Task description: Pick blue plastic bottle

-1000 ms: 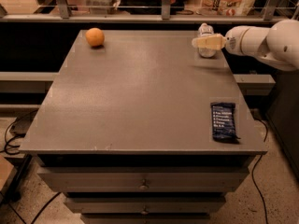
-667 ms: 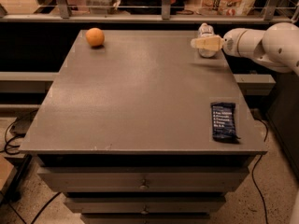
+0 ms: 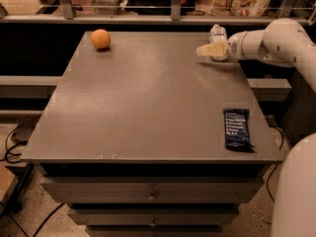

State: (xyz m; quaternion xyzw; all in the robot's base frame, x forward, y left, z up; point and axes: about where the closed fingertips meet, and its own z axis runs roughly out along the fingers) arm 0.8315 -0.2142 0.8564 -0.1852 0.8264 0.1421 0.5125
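Observation:
The blue plastic bottle (image 3: 217, 34), small and whitish with a printed label, lies at the far right corner of the grey table (image 3: 148, 98). My gripper (image 3: 206, 50) reaches in from the right on the white arm (image 3: 276, 41). It is just in front of the bottle, low over the table, pointing left. Part of the bottle is hidden behind the gripper. I cannot tell whether the two touch.
An orange (image 3: 100, 39) sits at the far left corner. A flat dark blue snack bar wrapper (image 3: 237, 129) lies near the front right edge. A rail and shelves with clutter run behind the table. The robot's white body (image 3: 296, 191) stands at the lower right.
The gripper has shifted slightly left and down toward the table, staying by the bottle. The bottle, orange and snack bar have not moved.

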